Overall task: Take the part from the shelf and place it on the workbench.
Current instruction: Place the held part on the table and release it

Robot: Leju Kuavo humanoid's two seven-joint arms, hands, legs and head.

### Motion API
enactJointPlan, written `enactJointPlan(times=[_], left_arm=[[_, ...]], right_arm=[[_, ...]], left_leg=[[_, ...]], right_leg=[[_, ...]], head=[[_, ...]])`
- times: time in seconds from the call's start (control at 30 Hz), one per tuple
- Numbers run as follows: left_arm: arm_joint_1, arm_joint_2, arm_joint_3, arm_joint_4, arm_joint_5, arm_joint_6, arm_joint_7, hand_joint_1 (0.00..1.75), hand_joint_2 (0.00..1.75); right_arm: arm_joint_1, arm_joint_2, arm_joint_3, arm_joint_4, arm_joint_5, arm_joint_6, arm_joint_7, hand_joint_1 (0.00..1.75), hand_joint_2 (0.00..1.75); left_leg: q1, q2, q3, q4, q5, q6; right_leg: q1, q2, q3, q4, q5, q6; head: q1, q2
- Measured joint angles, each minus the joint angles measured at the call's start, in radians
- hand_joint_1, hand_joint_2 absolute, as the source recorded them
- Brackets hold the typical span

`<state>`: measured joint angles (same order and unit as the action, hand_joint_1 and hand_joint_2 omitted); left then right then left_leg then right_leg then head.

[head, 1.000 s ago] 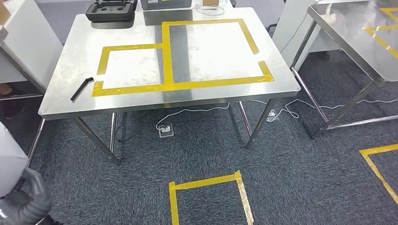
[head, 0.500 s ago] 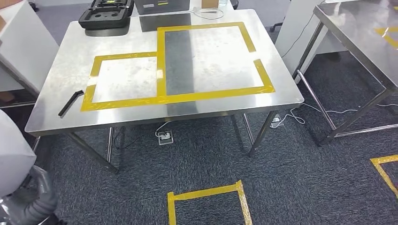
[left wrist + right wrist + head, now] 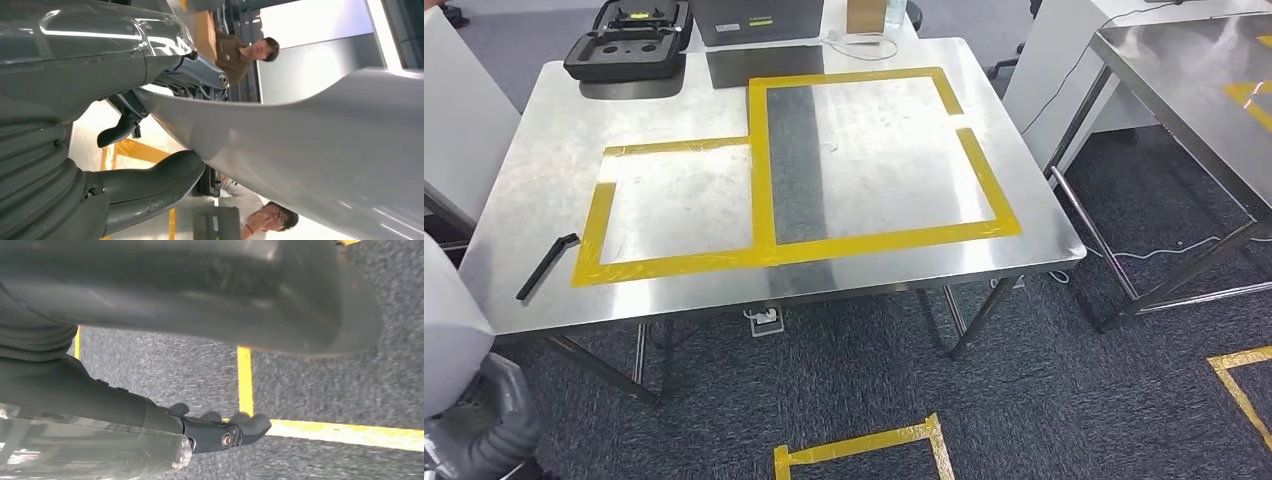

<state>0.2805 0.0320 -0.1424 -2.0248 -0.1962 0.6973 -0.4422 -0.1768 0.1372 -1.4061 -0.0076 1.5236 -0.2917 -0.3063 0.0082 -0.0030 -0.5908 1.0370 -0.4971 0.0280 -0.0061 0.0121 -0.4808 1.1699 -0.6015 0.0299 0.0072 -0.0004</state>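
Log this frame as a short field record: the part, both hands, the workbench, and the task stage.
part: large light grey part, off the bench
left hand: left hand grips the part's edge, thumb on one side and fingers on the other
right hand: right hand over the carpet, grasp unclear
workbench: steel workbench ahead, with yellow tape frames
on bench: black bar near the left edge, black case at the far corner
stage: part carried, not yet placed

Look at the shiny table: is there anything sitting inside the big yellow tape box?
No, the large yellow tape rectangle on the table encloses only bare steel.
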Motion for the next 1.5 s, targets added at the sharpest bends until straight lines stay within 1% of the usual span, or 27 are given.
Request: enactJointPlan(times=[0.1, 0.13, 0.17, 0.2, 0.3, 0.33, 0.4, 0.43, 0.5, 0.53, 0.6, 0.63, 0.67, 0.7, 0.8, 0.83, 0.93, 1.0, 1.03, 1.1, 1.13, 1.17, 1.2, 1.3, 1.33, 1.47, 1.5], left_arm=[[-0.005, 0.002, -0.014, 0.002, 0.005, 0.0, 0.007, 1.75, 1.75], [-0.007, 0.003, -0.02, 0.002, 0.008, 0.0, 0.012, 1.75, 1.75], [-0.01, 0.006, -0.025, 0.002, 0.01, 0.0, 0.018, 1.75, 1.75], [-0.013, 0.009, -0.031, 0.002, 0.011, 0.0, 0.026, 1.75, 1.75], [-0.03, 0.018, -0.052, 0.008, 0.011, -0.001, 0.055, 1.75, 1.75], [-0.033, 0.021, -0.057, 0.01, 0.011, -0.002, 0.062, 1.75, 1.75], [-0.037, 0.027, -0.066, 0.014, 0.012, -0.001, 0.068, 1.75, 1.75], [-0.04, 0.031, -0.069, 0.015, 0.012, -0.001, 0.068, 1.75, 1.75], [-0.047, 0.039, -0.076, 0.019, 0.012, -0.001, 0.069, 1.75, 1.75], [-0.049, 0.042, -0.078, 0.021, 0.012, -0.001, 0.069, 1.75, 1.75], [-0.051, 0.048, -0.083, 0.026, 0.012, -0.001, 0.071, 1.75, 1.75], [-0.051, 0.051, -0.084, 0.029, 0.011, 0.0, 0.073, 1.75, 1.75], [-0.052, 0.055, -0.086, 0.032, 0.011, 0.0, 0.077, 1.75, 1.75], [-0.054, 0.058, -0.087, 0.035, 0.011, 0.0, 0.08, 1.75, 1.75], [-0.06, 0.067, -0.093, 0.047, 0.003, 0.0, 0.091, 1.75, 1.75], [-0.062, 0.069, -0.095, 0.051, -0.005, 0.0, 0.098, 1.75, 1.75], [-0.078, 0.073, -0.1, 0.054, -0.022, 0.0, 0.112, 1.75, 1.75], [-0.082, 0.075, -0.103, 0.054, -0.004, 0.0, 0.103, 1.75, 1.75], [-0.081, 0.075, -0.103, 0.054, 0.011, 0.0, 0.091, 1.75, 1.75], [-0.08, 0.075, -0.104, 0.057, 0.031, 0.0, 0.063, 1.75, 1.75], [-0.079, 0.075, -0.104, 0.058, 0.033, 0.0, 0.051, 1.75, 1.75], [-0.077, 0.075, -0.104, 0.06, 0.03, 0.0, 0.04, 1.75, 1.75], [-0.076, 0.075, -0.104, 0.061, 0.026, 0.0, 0.029, 1.75, 1.75], [-0.071, 0.07, -0.104, 0.064, 0.012, 0.0, -0.008, 1.75, 1.75], [-0.067, 0.067, -0.104, 0.064, 0.008, 0.0, -0.017, 1.75, 1.75], [-0.056, 0.057, -0.104, 0.063, -0.016, 0.0, -0.034, 1.75, 1.75], [-0.055, 0.055, -0.104, 0.063, -0.021, 0.0, -0.035, 1.75, 1.75]], right_arm=[[0.017, -0.003, -0.001, 0.0, -0.001, -0.003, 0.015, 0.0, 0.0], [0.022, -0.003, -0.001, 0.0, -0.002, -0.003, 0.023, 0.0, 0.0], [0.025, -0.003, -0.001, 0.0, -0.002, -0.003, 0.031, 0.0, 0.0], [0.027, -0.004, -0.001, 0.0, -0.001, -0.001, 0.037, 0.0, 0.0], [0.034, -0.005, -0.001, -0.001, -0.001, 0.008, 0.042, 0.0, 0.0], [0.035, -0.005, -0.001, -0.001, -0.001, 0.01, 0.039, 0.0, 0.0], [0.032, -0.002, -0.001, -0.001, -0.002, 0.013, 0.034, 0.0, 0.0], [0.031, 0.0, -0.001, -0.001, -0.002, 0.014, 0.032, 0.0, 0.0], [0.029, 0.003, -0.001, -0.002, -0.002, 0.015, 0.031, 0.0, 0.0], [0.029, 0.004, -0.001, -0.002, -0.002, 0.015, 0.03, 0.0, 0.0], [0.031, 0.006, -0.001, -0.002, -0.002, 0.018, 0.025, 0.0, 0.0], [0.032, 0.007, -0.001, -0.002, -0.001, 0.021, 0.015, 0.0, 0.0], [0.033, 0.008, -0.001, -0.003, 0.0, 0.024, 0.002, 0.0, 0.0], [0.033, 0.011, -0.001, -0.003, 0.0, 0.028, -0.01, 0.0, 0.0], [0.029, 0.016, 0.0, -0.003, 0.002, 0.029, -0.021, 0.0, 0.0], [0.026, 0.016, 0.0, -0.003, 0.002, 0.029, -0.021, 0.0, 0.0], [0.008, 0.016, 0.0, -0.004, 0.002, 0.029, -0.016, 0.0, 0.0], [0.001, 0.016, 0.0, -0.004, 0.002, 0.029, -0.014, 0.0, 0.0], [0.001, 0.015, 0.0, -0.004, 0.002, 0.029, -0.014, 0.0, 0.0], [0.004, 0.015, 0.0, -0.005, 0.002, 0.03, -0.011, 0.0, 0.0], [0.006, 0.014, 0.0, -0.005, 0.002, 0.03, -0.009, 0.0, 0.0], [0.006, 0.014, 0.0, -0.005, 0.002, 0.029, -0.007, 0.0, 0.0], [0.006, 0.013, 0.0, -0.005, 0.002, 0.029, -0.005, 0.0, 0.0], [0.008, 0.006, 0.001, -0.006, 0.002, 0.027, -0.002, 0.0, 0.0], [0.009, 0.004, 0.001, -0.007, 0.002, 0.026, -0.002, 0.0, 0.0], [-0.002, 0.002, 0.001, -0.007, 0.002, 0.024, -0.001, 0.0, 0.0], [-0.005, 0.001, 0.001, -0.007, 0.002, 0.023, -0.001, 0.0, 0.0]], left_leg=[[0.001, -0.006, 0.045, 0.0, -0.041, 0.001], [0.001, -0.008, 0.063, 0.0, -0.055, 0.0], [0.001, -0.011, 0.082, -0.001, -0.07, -0.001], [0.001, -0.013, 0.099, -0.002, -0.084, -0.003], [0.002, -0.025, 0.135, -0.014, -0.118, -0.015], [0.003, -0.03, 0.143, -0.017, -0.119, -0.022], [0.003, -0.031, 0.152, -0.011, -0.106, -0.035], [0.002, -0.024, 0.146, 0.018, -0.093, -0.039], [0.002, -0.006, 0.089, 0.118, -0.087, -0.045], [0.003, -0.001, 0.045, 0.175, -0.103, -0.048], [0.004, 0.001, -0.035, 0.234, -0.18, -0.054], [0.005, 0.002, -0.061, 0.229, -0.214, -0.056], [0.006, 0.002, -0.077, 0.205, -0.224, -0.058], [0.009, 0.003, -0.086, 0.164, -0.196, -0.059], [0.011, 0.01, -0.096, 0.039, 0.021, -0.048], [0.007, 0.012, -0.095, 0.024, 0.057, -0.039], [-0.001, 0.012, -0.07, 0.023, 0.04, -0.013], [0.001, 0.014, -0.05, 0.019, 0.028, -0.004], [0.001, 0.014, -0.041, 0.018, 0.019, -0.001], [0.0, 0.012, -0.019, 0.016, -0.001, 0.001], [0.0, 0.011, -0.006, 0.016, -0.01, 0.0], [-0.001, 0.01, 0.008, 0.016, -0.02, 0.0], [-0.002, 0.008, 0.021, 0.015, -0.028, 0.0], [0.0, -0.002, 0.038, 0.011, -0.045, -0.006], [0.0, -0.007, 0.039, 0.01, -0.048, -0.01], [-0.007, -0.014, 0.049, -0.006, -0.056, 0.0], [-0.007, -0.013, 0.052, -0.009, -0.056, 0.0]], right_leg=[[-0.003, -0.004, -0.125, 0.113, -0.1, 0.008], [-0.002, -0.004, -0.148, 0.106, -0.12, 0.007], [0.0, -0.005, -0.159, 0.076, -0.112, 0.003], [0.004, -0.006, -0.164, 0.026, -0.064, -0.005], [0.021, -0.01, -0.166, -0.105, 0.124, -0.035], [0.024, -0.01, -0.164, -0.121, 0.142, -0.041], [0.022, -0.01, -0.137, -0.146, 0.136, -0.05], [0.019, -0.009, -0.117, -0.161, 0.133, -0.056], [0.014, -0.007, -0.074, -0.185, 0.125, -0.064], [0.013, -0.005, -0.057, -0.194, 0.117, -0.067], [0.011, 0.0, -0.022, -0.205, 0.095, -0.066], [0.01, 0.003, -0.002, -0.208, 0.082, -0.064], [0.009, 0.006, 0.02, -0.211, 0.067, -0.061], [0.008, 0.009, 0.042, -0.211, 0.049, -0.057], [0.009, 0.013, 0.091, -0.203, -0.007, -0.041], [0.007, 0.014, 0.101, -0.199, -0.02, -0.033], [-0.002, 0.011, 0.081, -0.126, -0.003, -0.015], [-0.003, 0.003, 0.008, -0.006, 0.006, -0.007], [-0.003, -0.001, -0.035, 0.053, -0.018, -0.003], [-0.002, -0.004, -0.104, 0.119, -0.102, -0.001], [-0.001, -0.005, -0.122, 0.119, -0.132, -0.003], [0.001, -0.005, -0.13, 0.097, -0.136, -0.008], [0.006, -0.005, -0.131, 0.053, -0.106, -0.017], [0.032, 0.006, -0.126, -0.102, 0.065, -0.06], [0.038, 0.011, -0.124, -0.128, 0.099, -0.07], [0.034, 0.015, -0.113, -0.155, 0.126, -0.025], [0.033, 0.015, -0.112, -0.155, 0.125, -0.029]], head=[[0.012, 0.0], [0.016, 0.0], [0.02, 0.0], [0.023, 0.0], [0.029, 0.0], [0.031, 0.0], [0.037, 0.0], [0.036, 0.0], [0.027, 0.0], [0.021, 0.0], [0.014, 0.0], [0.011, 0.0], [0.007, 0.0], [0.002, 0.0], [-0.007, 0.0], [-0.005, 0.0], [-0.001, 0.0], [0.003, 0.0], [0.008, 0.0], [0.017, 0.0], [0.021, 0.0], [0.025, 0.0], [0.028, 0.0], [0.033, 0.0], [0.036, 0.0], [0.036, 0.0], [0.034, 0.0]])
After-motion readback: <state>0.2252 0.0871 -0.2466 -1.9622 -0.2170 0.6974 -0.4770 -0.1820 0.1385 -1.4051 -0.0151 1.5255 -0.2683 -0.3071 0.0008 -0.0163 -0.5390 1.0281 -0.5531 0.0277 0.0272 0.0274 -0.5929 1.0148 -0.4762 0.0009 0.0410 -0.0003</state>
